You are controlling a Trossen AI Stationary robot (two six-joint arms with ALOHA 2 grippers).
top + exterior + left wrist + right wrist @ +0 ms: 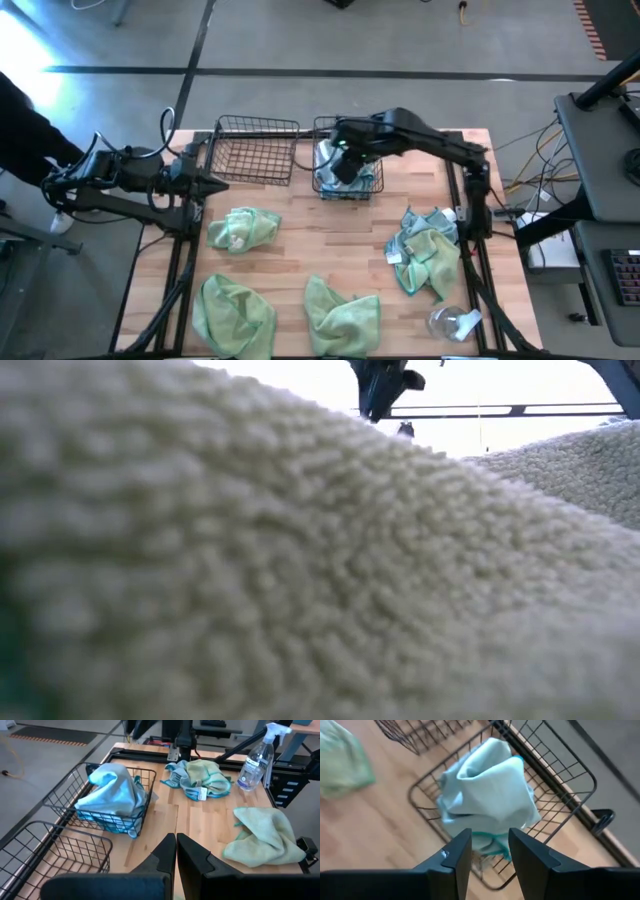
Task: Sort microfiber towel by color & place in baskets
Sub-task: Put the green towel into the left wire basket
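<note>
Soft, light, limp cloths, likely to sag and trail when lifted; best pinched at a raised fold or peak near the middle of each heap, not at a flat edge. Napped pile, so little risk of slipping between the fingers; no fragility to mind.

Pale blue towel [337, 160] bunched up inside the right-hand basket [372, 186], at about twelve o'clock on the table [330, 240], its peak rising above the wire rim. Right gripper [489, 851] directly over that basket, fingers apart with nothing between them, the blue cloth lying free below. Left-hand basket [255, 150] just beside it toward eleven o'clock, holding no cloth.

Green towels not yet sorted: one crumpled heap [243, 228] at about nine o'clock, another [233, 315] at seven, a third [342, 315] at six. Mixed bundle [425, 250] at three to four o'clock, blue-grey and green folds tangled together with a white tag showing; probably needs teasing apart, one layer taken at a time. Clear spray bottle [450, 322] at five o'clock, near that bundle; worth avoiding on approach.

Left gripper [176, 851] waiting at the table's nine o'clock edge, fingers pressed together, empty.

Low view almost wholly blocked by a close pale looped cloth [300, 570].
</note>
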